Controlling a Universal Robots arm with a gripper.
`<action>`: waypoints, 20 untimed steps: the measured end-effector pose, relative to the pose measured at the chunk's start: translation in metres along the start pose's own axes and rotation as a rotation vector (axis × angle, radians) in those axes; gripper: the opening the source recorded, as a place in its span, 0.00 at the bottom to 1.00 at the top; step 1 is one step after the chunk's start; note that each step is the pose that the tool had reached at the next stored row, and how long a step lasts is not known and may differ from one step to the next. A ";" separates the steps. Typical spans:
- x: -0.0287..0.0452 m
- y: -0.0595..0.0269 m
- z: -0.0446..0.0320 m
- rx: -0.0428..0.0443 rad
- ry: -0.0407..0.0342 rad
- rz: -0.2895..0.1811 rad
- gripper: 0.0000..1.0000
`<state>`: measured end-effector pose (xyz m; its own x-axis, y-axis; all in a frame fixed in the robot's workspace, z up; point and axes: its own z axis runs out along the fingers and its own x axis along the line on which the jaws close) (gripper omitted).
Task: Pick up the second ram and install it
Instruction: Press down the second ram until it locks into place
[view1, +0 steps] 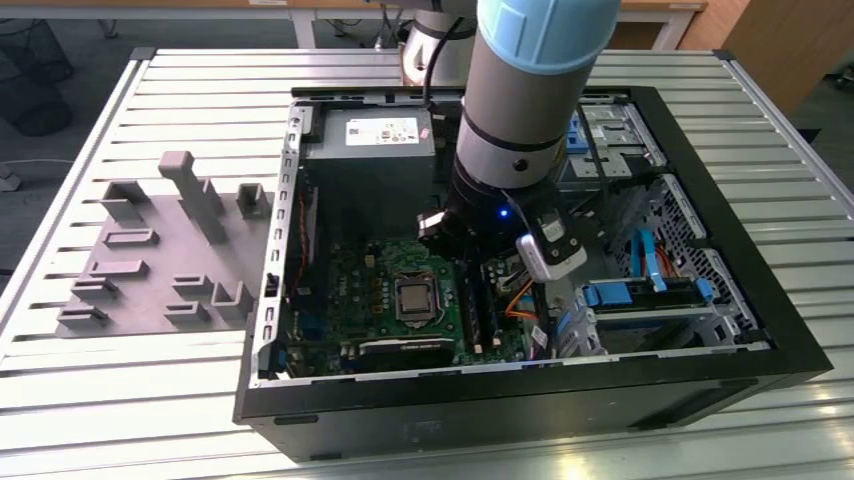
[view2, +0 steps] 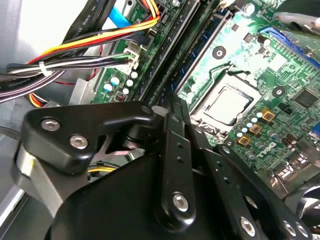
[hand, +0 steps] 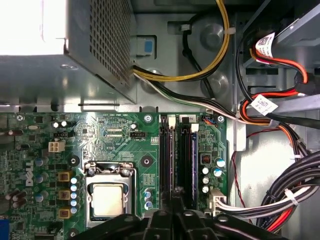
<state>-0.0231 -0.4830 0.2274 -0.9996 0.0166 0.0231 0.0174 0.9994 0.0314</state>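
Observation:
My gripper (hand: 176, 197) hangs low over the green motherboard (hand: 107, 132) inside the open computer case. Its two black fingers stand slightly apart, right above the row of long black memory slots (hand: 186, 150). In the second wrist view the gripper (view2: 172, 102) ends just over those slots (view2: 200, 50), beside the metal processor socket (view2: 225, 102). Dark strips fill the slots, and I cannot tell the second ram apart from them. I see nothing held between the fingers. In the exterior view the arm covers most of the gripper (view1: 447, 235).
Bundles of coloured cables (hand: 280, 195) run beside the slots. The grey power supply box (hand: 65, 45) stands at the board's far end. Outside the case (view1: 287, 300), on the exterior view's left, a grey fixture (view1: 160, 250) sits on the slatted table (view1: 134, 400).

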 end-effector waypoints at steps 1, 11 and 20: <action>0.0000 0.0000 0.0000 0.0000 0.0000 0.000 0.13; -0.0001 -0.0003 0.0053 -0.0011 0.0002 0.000 0.11; -0.0002 -0.0006 0.0114 -0.0016 0.0006 0.000 0.11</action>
<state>-0.0232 -0.4832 0.2161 -0.9996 0.0166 0.0237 0.0174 0.9993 0.0330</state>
